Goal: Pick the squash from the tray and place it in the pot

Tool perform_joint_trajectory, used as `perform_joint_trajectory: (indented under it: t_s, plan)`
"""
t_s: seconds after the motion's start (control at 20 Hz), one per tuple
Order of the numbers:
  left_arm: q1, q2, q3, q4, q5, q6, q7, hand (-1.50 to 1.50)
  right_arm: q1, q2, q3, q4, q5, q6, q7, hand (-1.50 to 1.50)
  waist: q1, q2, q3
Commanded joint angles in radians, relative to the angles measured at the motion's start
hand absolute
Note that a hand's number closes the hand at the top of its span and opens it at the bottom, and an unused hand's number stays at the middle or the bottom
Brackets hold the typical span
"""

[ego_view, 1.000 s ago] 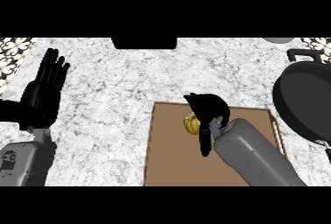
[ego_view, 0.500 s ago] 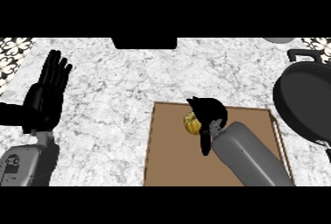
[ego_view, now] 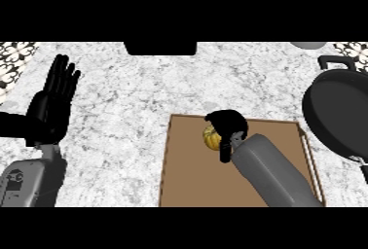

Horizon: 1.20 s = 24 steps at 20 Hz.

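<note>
One squash (ego_view: 211, 138), one tray (ego_view: 188, 180), one pot (ego_view: 338, 116) — two robot hands, left (ego_view: 52, 104), right (ego_view: 227, 124)

over the last second the right robot hand (ego_view: 227, 125) has drawn in over the squash (ego_view: 211, 138) on the tray (ego_view: 188, 185), its fingers now curled down round the squash's right side and hiding more of it than before. the left robot hand (ego_view: 52, 103) has drifted slightly to the right along the counter's (ego_view: 137, 92) left side, fingers straight and pointing up.
</note>
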Motion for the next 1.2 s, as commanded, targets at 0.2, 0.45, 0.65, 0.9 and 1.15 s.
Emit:
perform_joint_trajectory:
  t_s: [0.2, 0.45, 0.65, 0.9, 1.15]
  plan:
    - [-0.005, 0.016, 0.015, -0.002, -0.003, -0.01, 0.007, 0.0, -0.019, 0.091, 0.048, 0.115, 0.072, -0.084, -0.138, 1.5, 0.01, 0.009, 0.006]
    - [-0.021, -0.008, 0.01, 0.051, -0.012, -0.004, -0.009, 0.0, -0.002, 0.1, 0.055, 0.101, 0.119, -0.118, -0.13, 1.5, 0.0, 0.007, 0.005]
    - [0.052, 0.012, 0.025, -0.062, 0.016, -0.028, 0.031, 0.0, 0.053, 0.036, 0.077, -0.145, 0.19, -0.046, -0.017, 1.5, -0.006, 0.001, 0.005]
    - [0.026, -0.007, 0.023, -0.003, -0.013, 0.016, 0.019, 0.0, 0.284, 0.074, 0.349, -0.388, 0.244, -0.305, -0.238, 1.5, -0.045, -0.015, 0.007]
    - [0.044, 0.031, 0.065, -0.008, 0.011, -0.009, 0.005, 0.0, 0.495, -0.022, 0.487, -0.732, 0.317, -0.429, -0.175, 1.5, -0.057, -0.016, 0.006]
